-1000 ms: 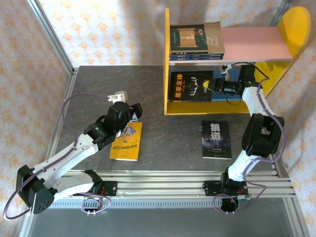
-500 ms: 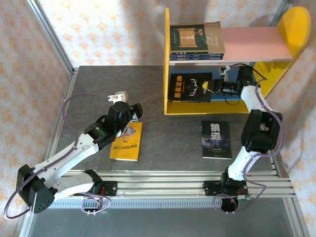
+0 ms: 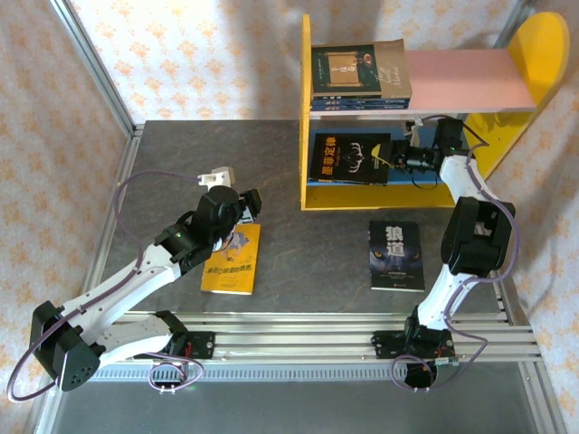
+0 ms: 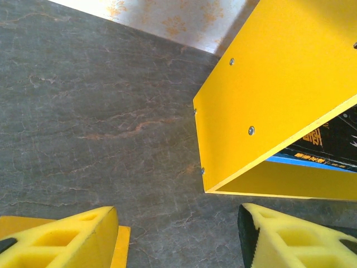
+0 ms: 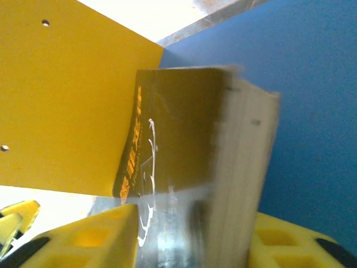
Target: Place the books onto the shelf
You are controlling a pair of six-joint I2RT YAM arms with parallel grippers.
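I am reaching my right jaws into the lower tier of the small two-tier shelf with yellow side panels (image 3: 306,108). The thin black paperback with the yellow Chinese title (image 3: 348,155) is lying flat on the blue board (image 5: 312,84), with its long axis running left to right along the board and its far short edge right beside the left panel. Its near short edge is sitting between my right jaws, with a yellow foam pad (image 5: 83,240) on each side of its thickness. I cannot tell whether they are pinching it or only flanking it. As I judge it, the coming move is closing my right jaws at the book's near short edge.

The dark blue paperback with the wolf face (image 3: 396,255) is lying on the grey desk (image 3: 181,154) just in front of the shelf, nearer my right arm (image 3: 470,235). My left jaws are hanging spread, with nothing between them, over the far end of the plain yellow paperback (image 3: 231,262).
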